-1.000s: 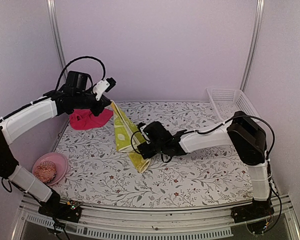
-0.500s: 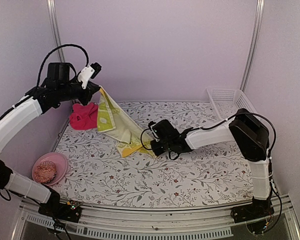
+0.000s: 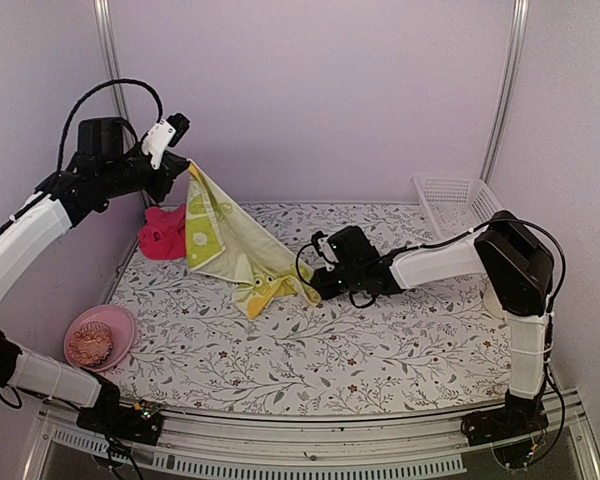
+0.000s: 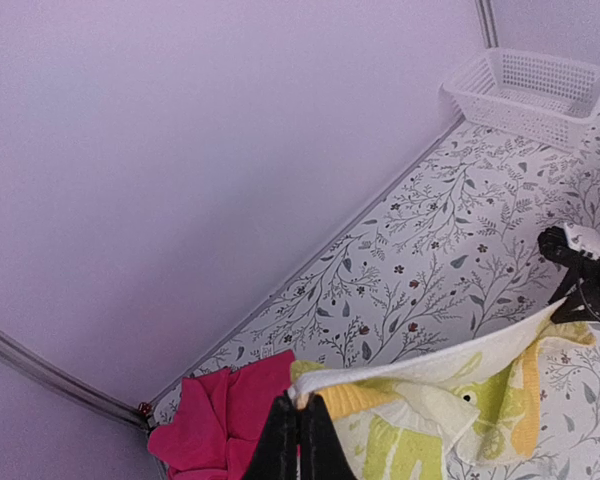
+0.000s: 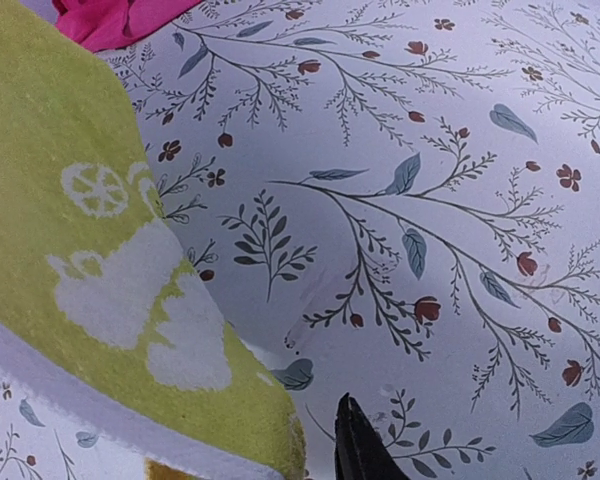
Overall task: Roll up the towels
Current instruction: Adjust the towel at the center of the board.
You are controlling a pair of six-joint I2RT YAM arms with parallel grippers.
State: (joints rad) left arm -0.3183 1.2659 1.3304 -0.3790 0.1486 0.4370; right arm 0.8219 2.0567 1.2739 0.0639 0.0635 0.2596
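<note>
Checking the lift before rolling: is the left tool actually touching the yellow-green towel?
Touching. The left wrist view shows the left tool shut on a corner of the yellow-green towel, which hangs from it.

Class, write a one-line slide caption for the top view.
Left fingers hold the yellow-green towel aloft by a corner; right fingers at its low end on the table.

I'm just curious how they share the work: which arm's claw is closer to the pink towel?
Left. The left gripper hangs high above the pink towel, pinching a corner of the yellow-green towel. The right gripper sits farther off, at that towel's other end.
</note>
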